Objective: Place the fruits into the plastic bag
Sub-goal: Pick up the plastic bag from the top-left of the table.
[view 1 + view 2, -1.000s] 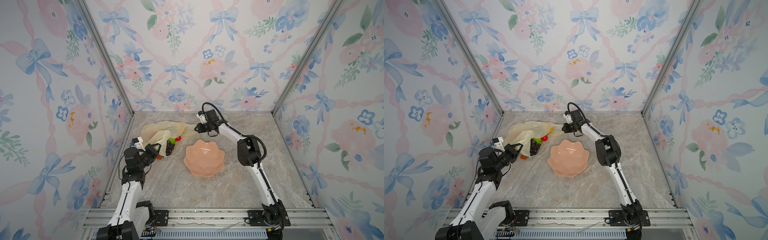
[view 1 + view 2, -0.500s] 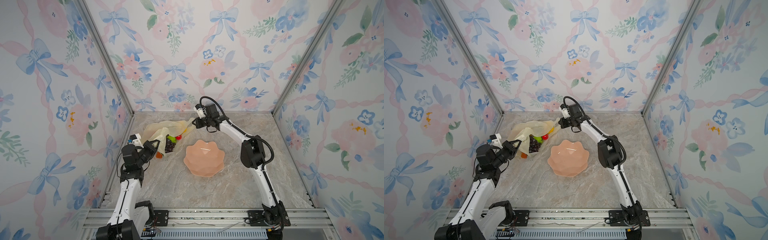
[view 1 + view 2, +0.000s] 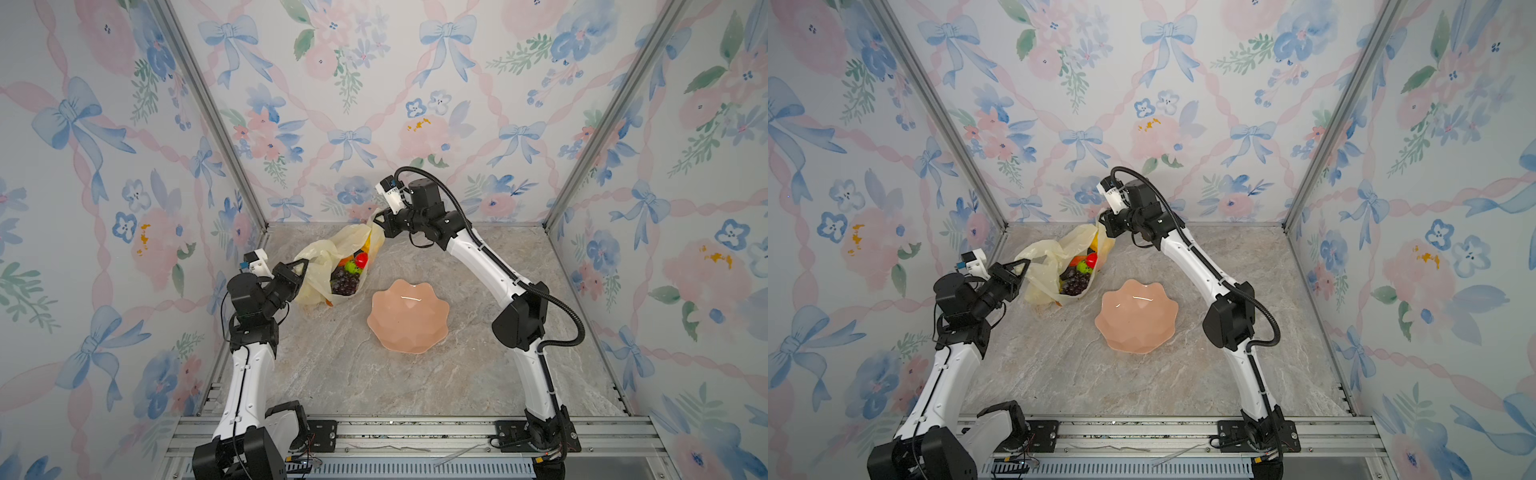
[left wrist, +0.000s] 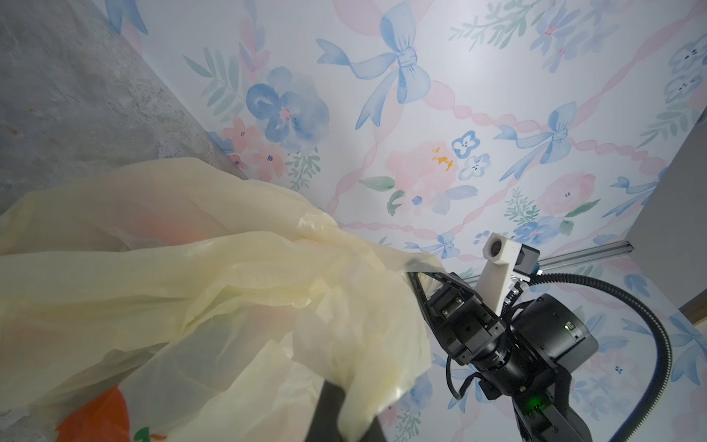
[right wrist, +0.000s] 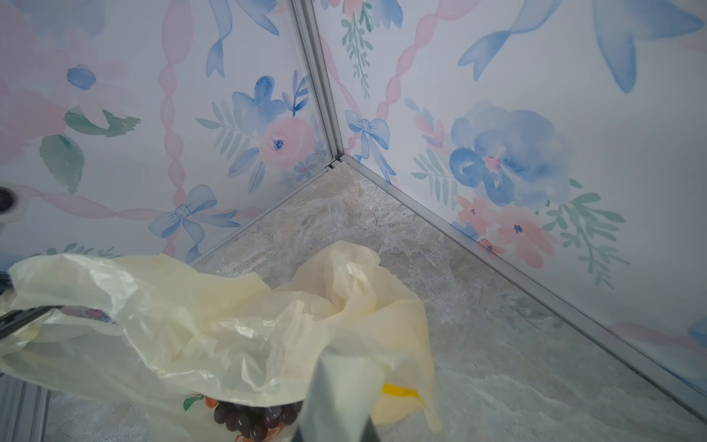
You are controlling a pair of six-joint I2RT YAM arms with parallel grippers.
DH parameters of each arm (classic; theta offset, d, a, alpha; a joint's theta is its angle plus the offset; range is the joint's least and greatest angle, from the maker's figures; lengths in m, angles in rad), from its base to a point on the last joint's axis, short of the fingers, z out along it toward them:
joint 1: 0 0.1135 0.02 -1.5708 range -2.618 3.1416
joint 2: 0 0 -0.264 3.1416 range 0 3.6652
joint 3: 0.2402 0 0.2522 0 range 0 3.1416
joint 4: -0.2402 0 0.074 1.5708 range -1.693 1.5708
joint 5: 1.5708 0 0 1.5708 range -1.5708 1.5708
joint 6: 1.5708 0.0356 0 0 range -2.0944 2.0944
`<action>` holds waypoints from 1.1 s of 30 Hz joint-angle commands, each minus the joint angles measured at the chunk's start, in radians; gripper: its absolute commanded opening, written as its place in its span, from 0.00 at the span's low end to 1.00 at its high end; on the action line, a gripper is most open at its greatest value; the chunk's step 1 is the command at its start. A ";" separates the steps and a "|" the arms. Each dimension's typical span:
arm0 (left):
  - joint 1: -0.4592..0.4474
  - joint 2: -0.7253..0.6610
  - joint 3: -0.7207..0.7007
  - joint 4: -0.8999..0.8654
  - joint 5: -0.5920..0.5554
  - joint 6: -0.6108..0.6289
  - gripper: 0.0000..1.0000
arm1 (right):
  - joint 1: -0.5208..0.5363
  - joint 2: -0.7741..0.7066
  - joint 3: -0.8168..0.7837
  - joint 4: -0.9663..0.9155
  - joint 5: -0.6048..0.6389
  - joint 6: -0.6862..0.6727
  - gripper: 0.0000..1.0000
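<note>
Position: the plastic bag (image 3: 322, 259) sits toward the counter's (image 3: 457, 374) far left corner, and you have it strung between both arms. The left gripper (image 3: 303, 265) is clenched on the near-left rim of the film. The right gripper (image 3: 379, 220) is clenched on the far rim, raised above the load. The fruits lie inside, low in the bag, at its open side facing the bowl (image 3: 409, 316).

Risks, as judged:
- The mouth faces sideways toward the counter's middle. Lift the far rim further and the load may roll out.
- The film is thin. Pulling the two clamped rims apart could tear it or draw it out of a clamp.
- Release one rim alone and the mouth would likely collapse over the fruits, or spill them.

Count:
- Plastic bag: one.
- Bowl: one, nothing visible in it.
- Fruits that can be told apart: one grape bunch (image 3: 345, 284), one red piece (image 3: 361, 259), one green piece (image 3: 351, 266), one yellow piece (image 5: 398, 390), one orange piece.
- Others may lie hidden under the film, so a full count cannot be given.
</note>
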 commanded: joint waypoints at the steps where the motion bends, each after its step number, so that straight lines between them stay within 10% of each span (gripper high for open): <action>1: 0.021 0.009 0.042 0.054 0.026 -0.036 0.00 | 0.013 -0.068 0.047 -0.019 0.019 -0.029 0.00; 33: 0.114 0.133 0.461 0.110 -0.162 -0.047 0.00 | 0.037 -0.266 0.143 -0.004 0.117 -0.130 0.00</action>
